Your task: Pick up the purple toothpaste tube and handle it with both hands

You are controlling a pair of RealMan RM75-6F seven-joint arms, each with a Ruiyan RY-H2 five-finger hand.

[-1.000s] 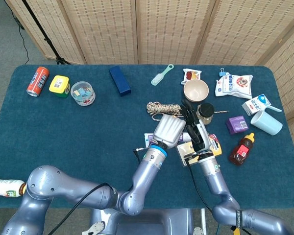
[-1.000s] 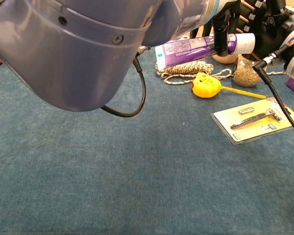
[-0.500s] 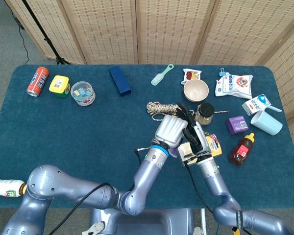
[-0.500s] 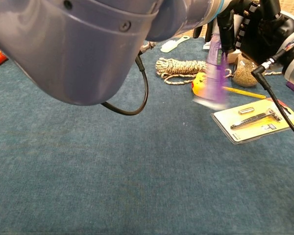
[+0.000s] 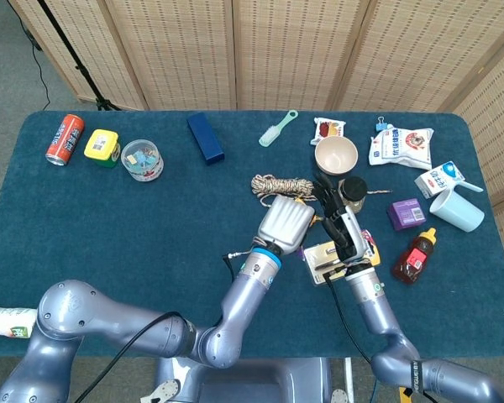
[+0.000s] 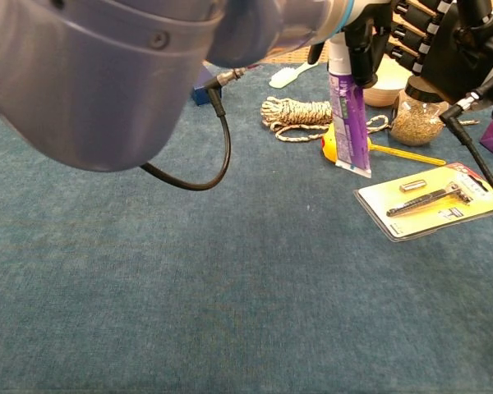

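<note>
The purple toothpaste tube [image 6: 347, 115] hangs upright in the chest view, white cap up and flat crimped end down, just above the yellow toy on a stick. My left hand [image 5: 286, 223] pinches it near the cap with dark fingertips [image 6: 360, 51]. In the head view that hand's silver back hides the tube. My right hand [image 5: 342, 228] is close on the right, its black fingers [image 6: 411, 37] spread and a small gap away from the tube; it holds nothing.
Below the hands lie a carded razor pack [image 6: 431, 201], a rope coil [image 6: 300, 111], a grain jar [image 6: 416, 119] and a bowl [image 5: 336, 154]. A red sauce bottle [image 5: 413, 256], purple box [image 5: 406, 213] and cup [image 5: 456, 210] crowd the right side.
The tube swung from lying level between the hands to hanging vertically, cap up, from my left hand. My right hand's fingers have come away from its cap end.
</note>
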